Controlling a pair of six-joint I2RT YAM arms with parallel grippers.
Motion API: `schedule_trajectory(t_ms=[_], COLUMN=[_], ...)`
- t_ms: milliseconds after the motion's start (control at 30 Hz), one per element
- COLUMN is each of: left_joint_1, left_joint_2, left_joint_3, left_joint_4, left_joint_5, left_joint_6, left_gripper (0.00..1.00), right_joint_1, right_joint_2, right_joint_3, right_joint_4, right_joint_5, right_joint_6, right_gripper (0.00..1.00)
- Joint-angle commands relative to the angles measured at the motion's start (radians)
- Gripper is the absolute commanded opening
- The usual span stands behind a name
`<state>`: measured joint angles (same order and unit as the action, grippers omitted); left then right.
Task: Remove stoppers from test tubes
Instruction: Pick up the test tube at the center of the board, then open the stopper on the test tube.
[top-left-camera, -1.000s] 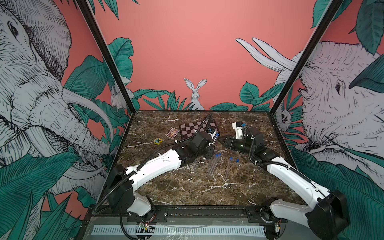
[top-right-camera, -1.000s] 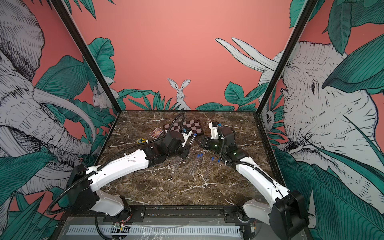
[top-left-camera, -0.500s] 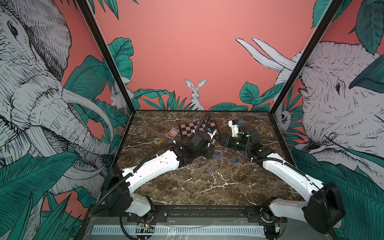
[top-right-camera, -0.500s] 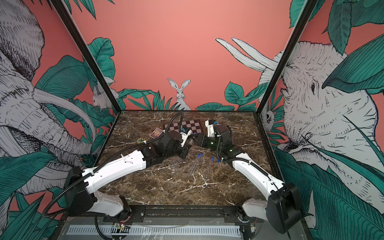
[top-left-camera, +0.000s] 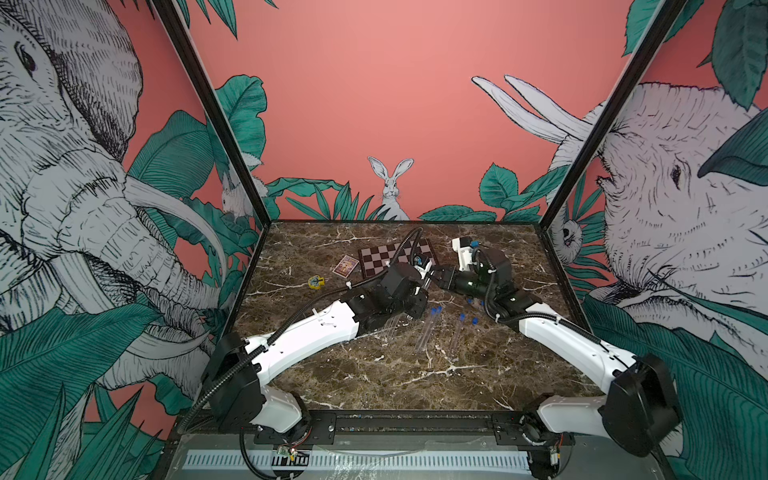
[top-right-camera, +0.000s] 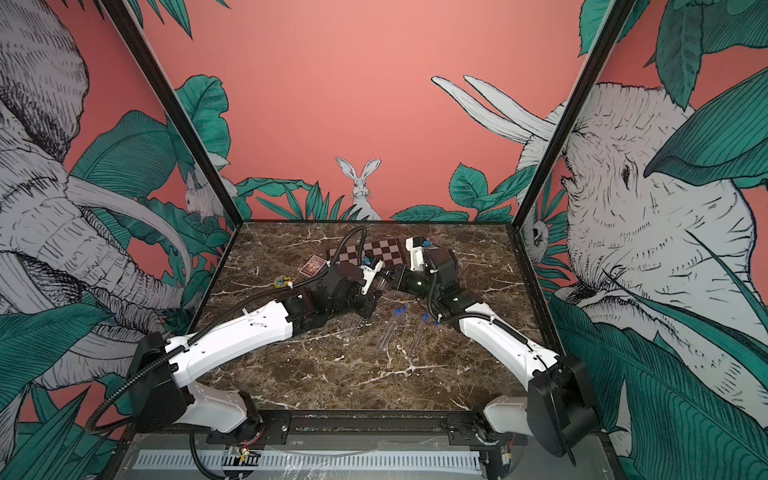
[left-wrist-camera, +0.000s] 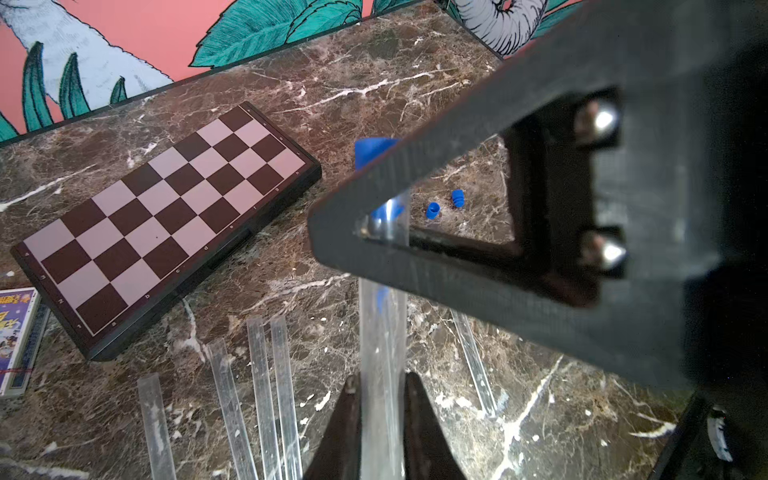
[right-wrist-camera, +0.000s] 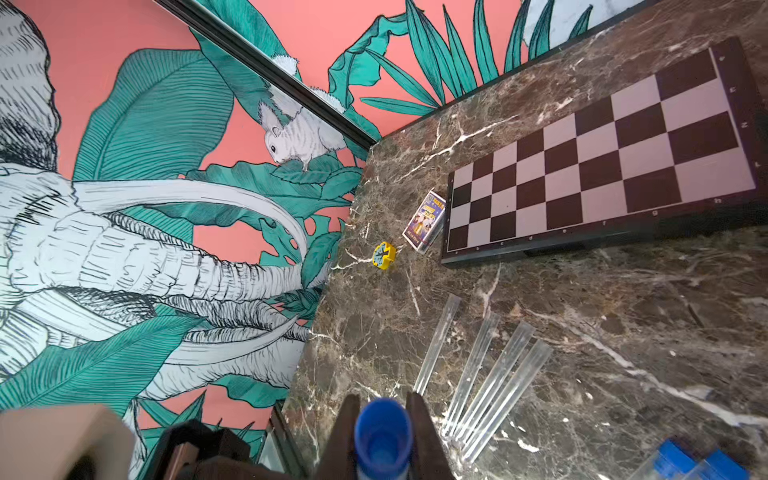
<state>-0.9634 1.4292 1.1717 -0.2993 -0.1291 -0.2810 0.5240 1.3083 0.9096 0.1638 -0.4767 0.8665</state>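
Left claw (left-wrist-camera: 382, 378) grips tube (left-wrist-camera: 380, 332) (right claw (right-wrist-camera: 383, 398): stopper (right-wrist-camera: 382, 440)).

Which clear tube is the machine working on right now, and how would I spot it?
Find the chessboard at the back of the marble table; just in front, two grippers meet. The tube spans them: the left gripper clamps its clear body, the right gripper pinches its blue stopper. The other tubes lie loose on the marble.

White shells (top-left-camera: 316, 332) cover both arms (top-left-camera: 573, 345), black at the joints; ribbed black cables (top-left-camera: 218, 386) trail alongside. Two silver screws (left-wrist-camera: 602, 120) sit behind black fingers (left-wrist-camera: 436, 166).
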Motion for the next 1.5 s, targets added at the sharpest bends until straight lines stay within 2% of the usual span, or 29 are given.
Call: schedule_trajectory(t_ms=[0,100,200,400,567,800,867,933,1100,1167,1267,1467], left_joint_1=[-0.005,-0.005,-0.004,-0.004,-0.004,-0.004,-0.005,-0.004,-0.004,-0.005,-0.011,-0.045], left_joint_2=[-0.049,-0.053,-0.050,-0.026,0.001,-0.003,-0.009,-0.016,-0.030,-0.032,-0.030,-0.023], left_joint_3=[-0.017,-0.019,-0.022,-0.020,-0.003,-0.001,-0.005,-0.011,-0.033,-0.040,-0.052,-0.059], left_joint_4=[0.020,0.017,0.025,0.062,0.074,0.082,0.083,0.086,0.086,0.082,0.078,0.084], left_joint_5=[-0.005,-0.022,-0.029,0.008,0.036,0.053,0.057,0.064,0.081,0.101,0.126,0.126], left_joint_6=[-0.002,-0.004,-0.004,0.003,0.006,0.021,0.025,0.028,0.044,0.050,0.060,0.074], left_gripper=[0.25,0.38,0.44,0.43,0.36,0.14,0.07,0.01,0.00,0.00,0.00,0.00], right_joint_1=[0.004,0.005,0.005,0.005,0.005,0.005,0.005,0.005,0.001,-0.009,-0.024,-0.031], right_joint_2=[0.000,-0.017,-0.042,-0.091,-0.111,-0.126,-0.131,-0.138,-0.193,-0.223,-0.233,-0.173], right_joint_3=[-0.004,-0.003,-0.011,-0.025,-0.032,-0.045,-0.047,-0.051,-0.030,-0.018,0.032,0.105], right_joint_4=[0.089,0.091,0.089,0.068,0.056,0.041,0.038,0.034,-0.048,-0.079,-0.152,-0.239], right_joint_5=[-0.008,-0.007,-0.004,0.004,-0.003,0.007,0.012,0.026,0.124,0.165,0.197,0.196], right_joint_6=[0.034,0.041,0.047,0.051,0.057,0.045,0.044,0.040,-0.002,-0.010,-0.017,0.004], right_gripper=[0.09,0.05,0.04,0.05,0.05,0.08,0.12,0.21,0.42,0.47,0.51,0.51])
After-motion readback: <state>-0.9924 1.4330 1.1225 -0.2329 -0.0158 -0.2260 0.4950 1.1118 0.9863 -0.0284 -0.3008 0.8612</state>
